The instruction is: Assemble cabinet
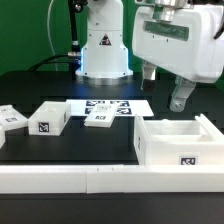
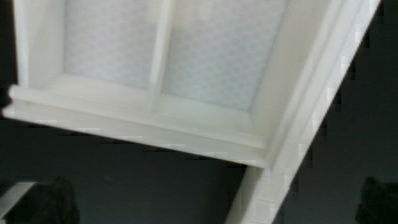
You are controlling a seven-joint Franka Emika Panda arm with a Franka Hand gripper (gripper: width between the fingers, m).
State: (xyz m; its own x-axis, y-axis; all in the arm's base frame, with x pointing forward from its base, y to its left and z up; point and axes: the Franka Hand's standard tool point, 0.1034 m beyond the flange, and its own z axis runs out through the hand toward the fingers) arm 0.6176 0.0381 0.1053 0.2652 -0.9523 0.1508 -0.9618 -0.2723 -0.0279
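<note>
The cabinet (image 1: 172,142) is a large white open box with a square tag on its front, standing at the exterior view's right, behind the long white rail. My gripper (image 1: 172,95) hangs above it, apart from it, open and empty. In the wrist view the cabinet (image 2: 169,65) fills most of the picture, showing two inner compartments and a raised rim. The long white rail beside it runs down between my dark fingertips (image 2: 32,205). The fingertips stand wide apart and hold nothing.
A long white rail (image 1: 90,180) lies along the table's front. Small flat tagged white blocks (image 1: 48,120) lie at the exterior view's left, and another (image 1: 100,118) lies by the marker board (image 1: 110,106). The robot base (image 1: 103,45) stands behind.
</note>
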